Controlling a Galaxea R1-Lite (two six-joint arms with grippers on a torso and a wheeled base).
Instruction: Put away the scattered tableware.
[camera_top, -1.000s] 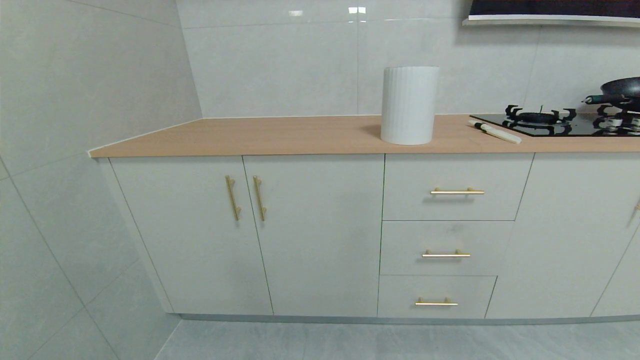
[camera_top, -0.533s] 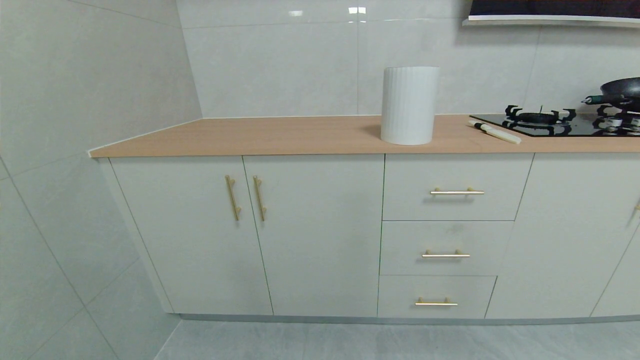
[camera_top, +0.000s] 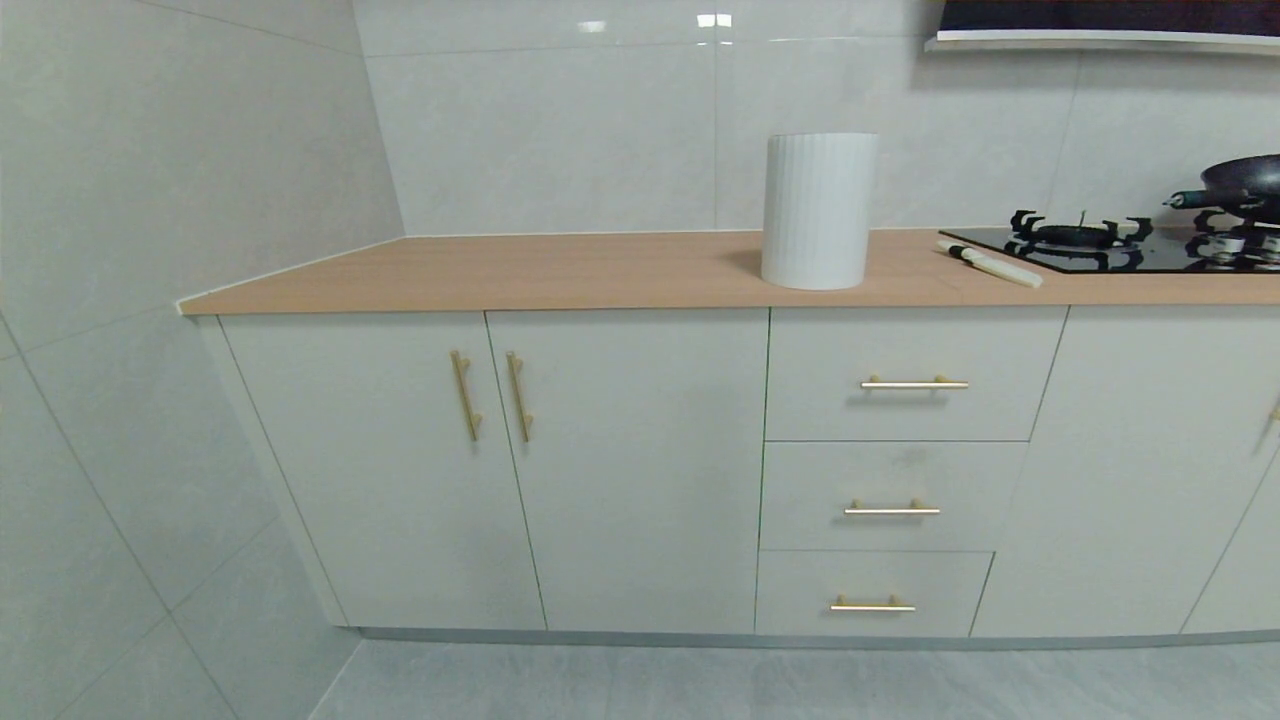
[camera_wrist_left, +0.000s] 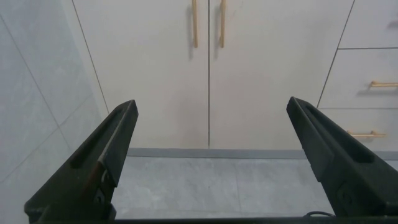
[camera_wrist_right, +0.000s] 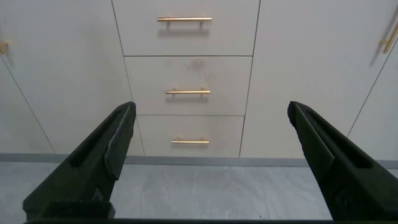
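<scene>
Nothing on the tabletop has moved in the last second: left claw (camera_wrist_left: 211, 107) and right claw (camera_wrist_right: 211, 108) hang spread and empty, so the cream utensil (camera_top: 988, 263) at the tabletop's (camera_top: 560, 270) right lies untouched.

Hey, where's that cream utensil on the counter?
In the head view, the cream utensil lies flat on the wooden countertop toward the robot's right, between the white ribbed canister and the gas hob, close beside the hob's edge.

The right tool (camera_wrist_right: 211, 107), jaws spread wide, faces three drawers (camera_wrist_right: 188, 74) with gold handles (camera_wrist_right: 185, 20).
</scene>
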